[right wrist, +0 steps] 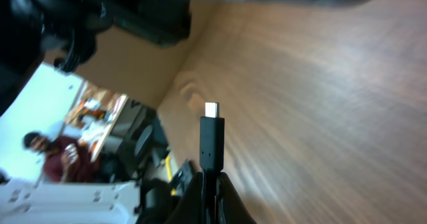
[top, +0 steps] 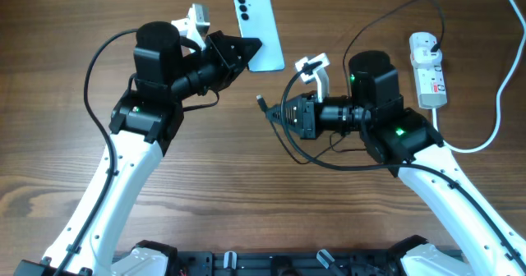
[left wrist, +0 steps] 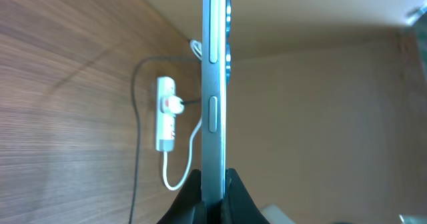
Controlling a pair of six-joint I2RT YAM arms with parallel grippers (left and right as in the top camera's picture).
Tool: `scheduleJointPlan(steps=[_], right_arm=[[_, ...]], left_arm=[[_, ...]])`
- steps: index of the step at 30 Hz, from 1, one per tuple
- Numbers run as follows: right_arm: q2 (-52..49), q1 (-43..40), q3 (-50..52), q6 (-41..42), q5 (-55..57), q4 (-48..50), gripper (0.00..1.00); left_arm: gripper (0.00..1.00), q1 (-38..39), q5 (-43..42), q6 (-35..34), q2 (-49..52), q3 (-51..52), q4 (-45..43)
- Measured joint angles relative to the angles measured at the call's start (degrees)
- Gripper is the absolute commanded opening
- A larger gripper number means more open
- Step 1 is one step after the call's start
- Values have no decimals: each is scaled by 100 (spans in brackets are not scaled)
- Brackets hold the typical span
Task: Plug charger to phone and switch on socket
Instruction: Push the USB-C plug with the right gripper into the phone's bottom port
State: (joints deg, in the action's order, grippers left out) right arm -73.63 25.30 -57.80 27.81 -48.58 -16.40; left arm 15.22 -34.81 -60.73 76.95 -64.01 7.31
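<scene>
Step in hand: connector to phone. The left gripper [left wrist: 213, 194] is clamped on the pale-backed rectangular phone [top: 260, 31], at 12 o'clock. The right gripper [right wrist: 210, 197] pinches the thin black charger [right wrist: 212, 141] behind its tip, 5 o'clock of the phone, apart. Next, we judge: align tip with port, unseen. White oblong socket [top: 428, 71] at 2 o'clock, untouched.

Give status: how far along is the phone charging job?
Done: left claw is shut on the phone; right claw grips the charger by its tip; its far end looks plugged into the power strip. In hand: the tip points toward the phone, a gap apart. Left: insert the tip, then flip the strip's switch; its state is unreadable here.
</scene>
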Motion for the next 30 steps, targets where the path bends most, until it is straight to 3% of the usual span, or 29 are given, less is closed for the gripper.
scheduleJointPlan(steps=[9,17,30], right_arm=[[0,2,-2,616,264,501,4],[0,0,-2,968,-48,874,4],[-225,0,-2,1572,-44,1394,4]], left_arm=[[4,0,494,155,0,0,208],[4,-396,-398,348,0,0,-157],[4,-398,-564,348,0,0,-223]])
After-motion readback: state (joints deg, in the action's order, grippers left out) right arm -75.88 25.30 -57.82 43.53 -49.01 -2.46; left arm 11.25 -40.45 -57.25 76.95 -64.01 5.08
